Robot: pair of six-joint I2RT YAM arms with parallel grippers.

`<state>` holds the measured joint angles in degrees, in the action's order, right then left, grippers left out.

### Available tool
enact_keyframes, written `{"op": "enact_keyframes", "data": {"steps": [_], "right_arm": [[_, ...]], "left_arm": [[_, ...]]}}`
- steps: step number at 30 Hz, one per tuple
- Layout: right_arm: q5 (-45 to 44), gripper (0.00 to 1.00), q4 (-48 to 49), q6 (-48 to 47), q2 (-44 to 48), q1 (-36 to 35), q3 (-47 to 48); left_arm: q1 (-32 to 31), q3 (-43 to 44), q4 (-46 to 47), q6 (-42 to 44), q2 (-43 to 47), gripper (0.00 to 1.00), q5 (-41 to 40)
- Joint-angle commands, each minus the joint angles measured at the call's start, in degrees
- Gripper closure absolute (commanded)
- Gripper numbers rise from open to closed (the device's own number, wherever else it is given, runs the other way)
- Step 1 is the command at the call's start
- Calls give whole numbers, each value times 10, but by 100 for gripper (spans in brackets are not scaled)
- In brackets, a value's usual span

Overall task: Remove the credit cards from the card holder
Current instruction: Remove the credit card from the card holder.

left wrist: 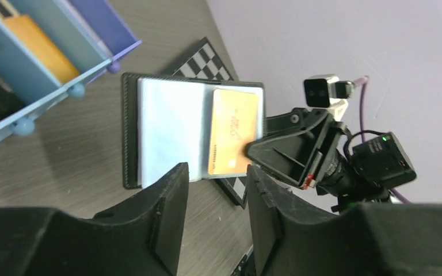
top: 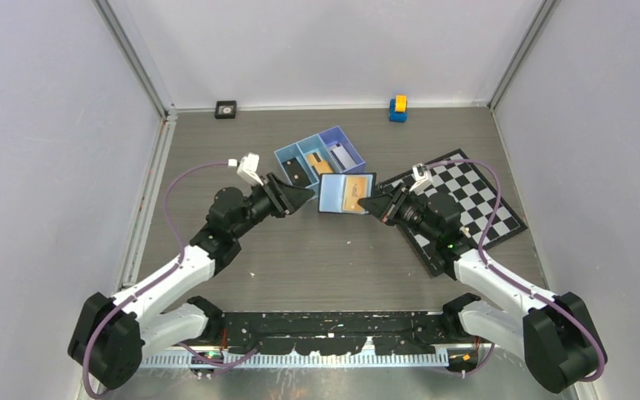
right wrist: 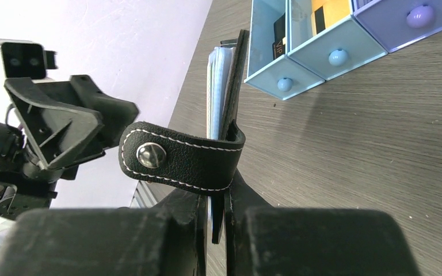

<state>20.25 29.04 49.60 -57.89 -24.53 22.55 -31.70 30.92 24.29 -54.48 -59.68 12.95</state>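
Open card holder held in the right gripper, just beside the blue tray.
Right gripper clenches its strap edge; left gripper is released. Long axis left-right, inside facing the left arm, orange card crosswise.

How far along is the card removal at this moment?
Partly done, it seems: cards lie in the blue tray. In hand: the right gripper clamps the open card holder; the left gripper is open beside it. Left: an orange-gold card sits in its pocket, not yet pulled.
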Motion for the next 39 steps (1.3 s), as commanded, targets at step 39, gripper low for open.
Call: {"op": "enact_keyframes", "data": {"steps": [39], "right_arm": [[156,99,346,156,-155,-1,22]], "left_arm": [[12,64,394,-156,-207,87,298]]}}
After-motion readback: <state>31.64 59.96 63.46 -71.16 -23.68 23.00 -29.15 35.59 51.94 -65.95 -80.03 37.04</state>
